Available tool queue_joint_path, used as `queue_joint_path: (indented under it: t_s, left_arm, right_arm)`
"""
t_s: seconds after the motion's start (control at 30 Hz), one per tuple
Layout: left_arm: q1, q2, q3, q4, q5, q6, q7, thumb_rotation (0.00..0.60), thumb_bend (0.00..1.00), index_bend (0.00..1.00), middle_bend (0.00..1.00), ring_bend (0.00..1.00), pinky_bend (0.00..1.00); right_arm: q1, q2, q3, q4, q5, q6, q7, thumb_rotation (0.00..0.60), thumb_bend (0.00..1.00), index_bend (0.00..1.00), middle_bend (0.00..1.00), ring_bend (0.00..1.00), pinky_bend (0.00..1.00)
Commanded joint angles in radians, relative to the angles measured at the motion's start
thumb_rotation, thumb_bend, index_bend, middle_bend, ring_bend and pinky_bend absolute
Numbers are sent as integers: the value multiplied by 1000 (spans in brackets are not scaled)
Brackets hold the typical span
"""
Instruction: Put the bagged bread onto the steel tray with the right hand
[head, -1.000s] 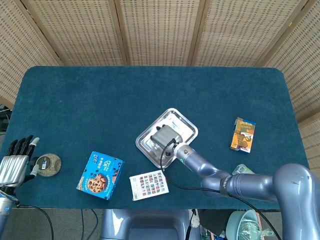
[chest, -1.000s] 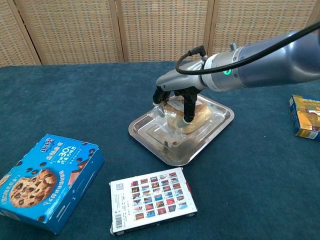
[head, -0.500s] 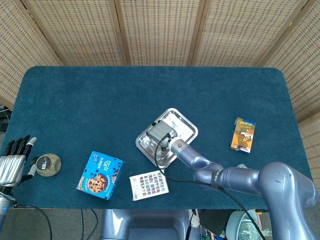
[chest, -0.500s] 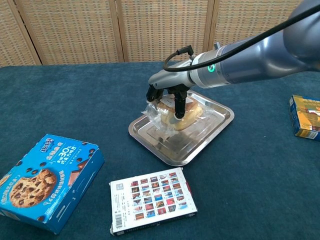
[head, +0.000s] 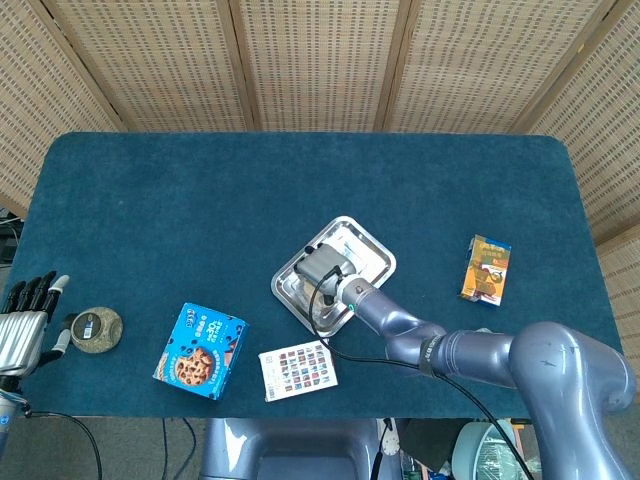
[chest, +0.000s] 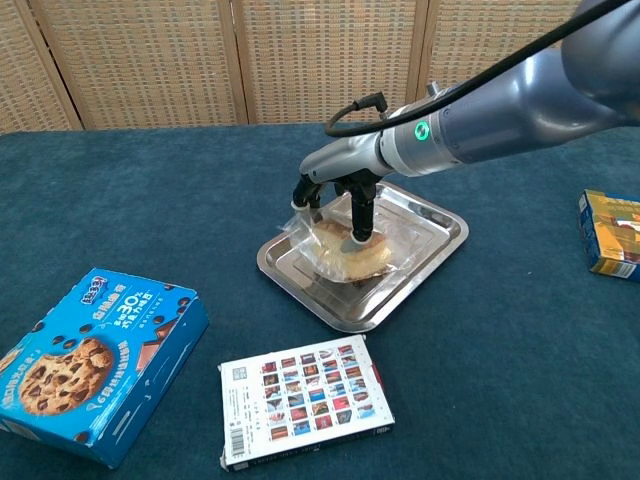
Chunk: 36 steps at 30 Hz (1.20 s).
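Observation:
The bagged bread (chest: 345, 258), a pale loaf in clear plastic, lies in the left half of the steel tray (chest: 440, 226) at the table's middle. My right hand (chest: 335, 195) is over it, with dark fingers (chest: 358, 225) reaching down on either side of the bag and still pinching it. From the head view the right hand (head: 322, 267) covers most of the bread on the tray (head: 375, 247). My left hand (head: 25, 322) hangs at the table's near left edge, fingers apart, holding nothing.
A blue cookie box (chest: 90, 360) sits front left, and a white picture-printed packet (chest: 305, 400) lies just before the tray. An orange-green carton (chest: 610, 232) stands far right. A round disc (head: 97, 329) lies beside the left hand.
The right hand has shifted left and lowered the bread from a tilted, lifted pose down flat onto the tray. The left hand has barely moved.

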<state>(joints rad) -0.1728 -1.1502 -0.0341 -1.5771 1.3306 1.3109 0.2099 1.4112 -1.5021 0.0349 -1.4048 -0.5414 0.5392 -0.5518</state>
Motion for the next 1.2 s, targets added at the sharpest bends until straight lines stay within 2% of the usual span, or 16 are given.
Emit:
queue_joint_path:
  t_s: [0.03,0.1,0.23,0.37,0.6,0.73,0.87,1.2]
  left_arm:
    - [0,0,0,0,0,0,0,600,424,0,0,0,0]
    - [-1,0,0,-1,0,-2,0,600,425,0,0,0,0]
    - [-2,2,0,-2,0,-6,-6,600,425,0,0,0,0]
    - [-2,1,2,-1,5,-6,-7,600,425,0,0,0,0]
    - [1,3,6,-5,19,3,-7,600,425,0,0,0,0]
    - [4,3,10,-11,26,10,-2,600,425,0,0,0,0]
    - [11,7,10,-17,36,27,-3,600,425,0,0,0,0]
    - [18,11,13,-25,57,46,-2,600,425,0,0,0,0]
  right_arm:
    - [9,6,-8,-6,11,-6,7,600,332,165,146,4,46]
    - [21,12,-17,-10,25,-13,11,600,330,115,90,0,7]
    - [52,41,-42,-41,76,-1,4,600,323,33,7,0,0]
    - [99,83,-78,-100,147,41,-31,600,322,21,0,0,0]
    - [177,199,-126,-316,286,206,-117,600,326,21,0,0,0]
    - [170,264,-124,-434,282,304,-130,600,330,21,0,0,0]
    - [120,342,-129,-551,220,419,-122,600,331,21,0,0,0]
    - [-14,467,-172,-719,67,631,-152,600,331,21,0,0,0]
